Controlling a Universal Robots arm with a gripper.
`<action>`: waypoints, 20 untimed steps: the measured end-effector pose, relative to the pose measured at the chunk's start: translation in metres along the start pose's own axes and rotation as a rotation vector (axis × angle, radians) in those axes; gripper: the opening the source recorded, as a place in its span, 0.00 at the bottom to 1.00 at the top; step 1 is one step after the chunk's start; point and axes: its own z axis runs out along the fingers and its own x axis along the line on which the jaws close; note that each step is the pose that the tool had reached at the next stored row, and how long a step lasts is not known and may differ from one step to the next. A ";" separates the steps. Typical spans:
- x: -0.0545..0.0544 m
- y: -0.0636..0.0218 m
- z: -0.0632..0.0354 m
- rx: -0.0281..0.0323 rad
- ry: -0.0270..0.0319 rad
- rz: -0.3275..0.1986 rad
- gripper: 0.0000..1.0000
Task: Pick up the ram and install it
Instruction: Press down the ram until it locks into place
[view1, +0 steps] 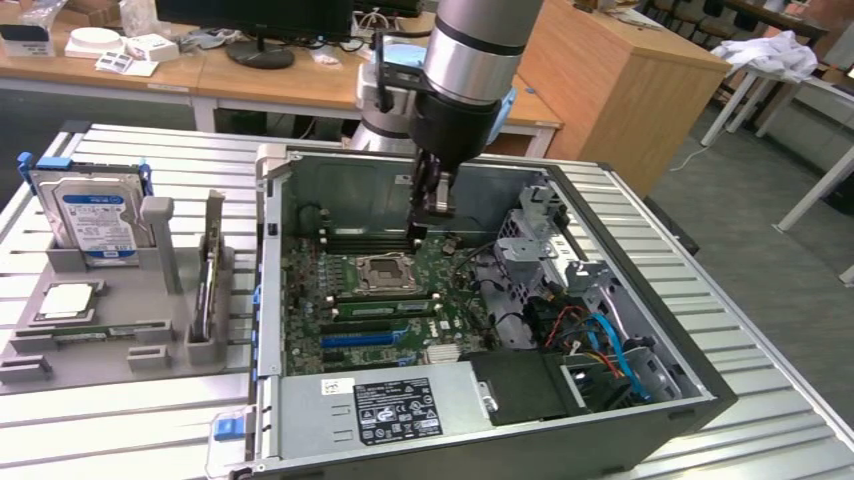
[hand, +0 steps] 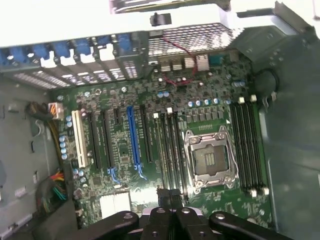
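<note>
The green ram is seen standing on edge in the grey holder on the ribbed metal table, at nine o'clock of the open computer case. The closed, empty pincer is held inside above the motherboard, walls close around.

Gripper tips blend into dark slots, held item unreadable. Arm cut off at 12 o'clock edge in exterior view. Case bottom clipped at 6 o'clock. Drive label text too small. Ram edge-on in holder, chips unseen.
</note>
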 end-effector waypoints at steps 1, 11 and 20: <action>0.000 0.0000 0.0001 0.0008 -0.0005 0.019 0.11; 0.000 0.0001 0.0011 0.0085 -0.0055 0.186 0.11; 0.000 0.0002 0.0017 0.0150 -0.0094 0.328 0.11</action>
